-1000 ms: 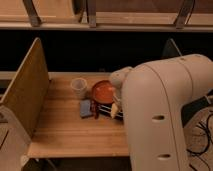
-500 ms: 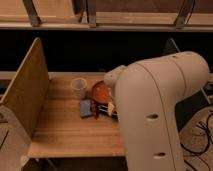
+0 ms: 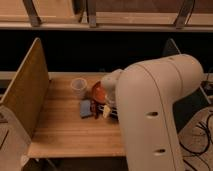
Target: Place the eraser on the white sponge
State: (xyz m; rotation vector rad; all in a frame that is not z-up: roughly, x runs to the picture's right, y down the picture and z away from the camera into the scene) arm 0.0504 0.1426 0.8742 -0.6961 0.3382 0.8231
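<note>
A blue-grey block [image 3: 86,108], possibly the eraser, lies flat on the wooden table [image 3: 65,127] just left of the arm. A small pale, yellowish piece [image 3: 106,112], the tip of my gripper's finger, shows beside it at the arm's edge. My gripper [image 3: 109,106] is low over the table right of the blue-grey block, mostly hidden behind my large white arm [image 3: 150,110]. I cannot tell whether it holds anything.
A translucent cup [image 3: 78,86] stands at the back of the table, with a red bowl [image 3: 98,92] to its right, partly covered by the arm. A wooden side panel [image 3: 27,87] walls the table's left edge. A dark rail runs behind.
My arm has shifted left and covers more of the red bowl and the table's right part. The blue-grey block and the cup have not moved.
</note>
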